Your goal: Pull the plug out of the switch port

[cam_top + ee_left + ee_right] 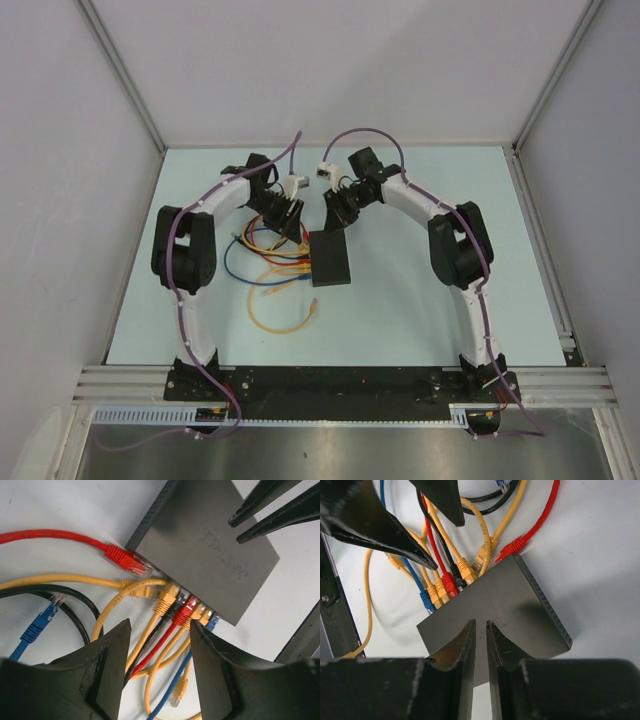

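Note:
The black switch [330, 258] lies flat at mid-table, also in the left wrist view [210, 545] and the right wrist view [505, 610]. Several plugs sit in its port row: yellow [164, 601], black, red [184, 613], two yellow, blue [426, 600]. My left gripper [160, 625] is open, its fingers either side of the cables just short of the plugged row, gripping nothing. My right gripper [480, 623] is all but shut, empty, its tips over the switch's top face; I cannot tell if they touch. A loose red plug [127, 561] lies by the switch corner.
Loose cables spread left of the switch: a blue plug end [50, 610], a yellow plug end [180, 692], a black loop [75, 597] and a yellow loop [285, 315]. Both grippers [290, 222] [335, 212] sit close together at the switch's far end.

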Robot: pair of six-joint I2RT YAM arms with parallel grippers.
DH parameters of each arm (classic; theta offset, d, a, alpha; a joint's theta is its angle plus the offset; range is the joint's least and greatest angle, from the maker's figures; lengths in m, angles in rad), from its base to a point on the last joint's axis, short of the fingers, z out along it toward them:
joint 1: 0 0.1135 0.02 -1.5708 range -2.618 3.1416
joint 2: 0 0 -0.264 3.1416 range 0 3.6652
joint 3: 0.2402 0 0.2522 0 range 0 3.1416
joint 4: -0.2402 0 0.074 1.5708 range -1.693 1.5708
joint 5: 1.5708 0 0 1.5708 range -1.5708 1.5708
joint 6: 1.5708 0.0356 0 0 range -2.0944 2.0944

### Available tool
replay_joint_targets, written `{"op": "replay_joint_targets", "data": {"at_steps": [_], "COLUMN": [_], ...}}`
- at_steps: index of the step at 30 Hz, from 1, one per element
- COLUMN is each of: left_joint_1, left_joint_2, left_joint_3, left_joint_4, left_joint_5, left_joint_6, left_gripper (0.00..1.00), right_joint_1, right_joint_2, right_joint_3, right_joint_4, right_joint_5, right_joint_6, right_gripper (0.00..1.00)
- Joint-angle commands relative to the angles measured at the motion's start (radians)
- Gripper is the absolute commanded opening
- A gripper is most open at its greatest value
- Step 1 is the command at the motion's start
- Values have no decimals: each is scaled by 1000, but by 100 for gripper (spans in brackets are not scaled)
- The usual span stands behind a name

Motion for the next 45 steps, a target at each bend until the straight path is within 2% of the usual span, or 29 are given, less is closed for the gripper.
{"op": "replay_joint_targets", "data": {"at_steps": [1,9,18,23,31,36,42,45], "left_joint_1": [14,16,8,-1,-15,-26,-43,-53], "left_joint_2": [40,123,223,237,251,243,241,240], "left_joint_3": [19,94,152,134,129,91,77,74], "left_joint_4": [9,-57,-103,-68,-74,-8,14,12], "left_joint_5": [37,91,178,204,143,47,16,1], "left_joint_6": [20,45,20,-19,-30,-131,-190,-200], "left_gripper": [58,58,54,52,53,53,41,38], "right_joint_1": [-4,14,15,15,20,26,32,32], "right_joint_2": [45,77,113,116,122,125,113,113], "right_joint_3": [63,12,26,26,26,20,-5,-9], "right_joint_4": [-34,-84,-88,-91,-91,-84,-84,-81], "right_joint_5": [-27,-4,10,13,16,32,37,37], "right_joint_6": [-32,-119,-107,-108,-107,-102,-102,-102], "right_gripper": [17,14,13,13,13,13,13,13]}}
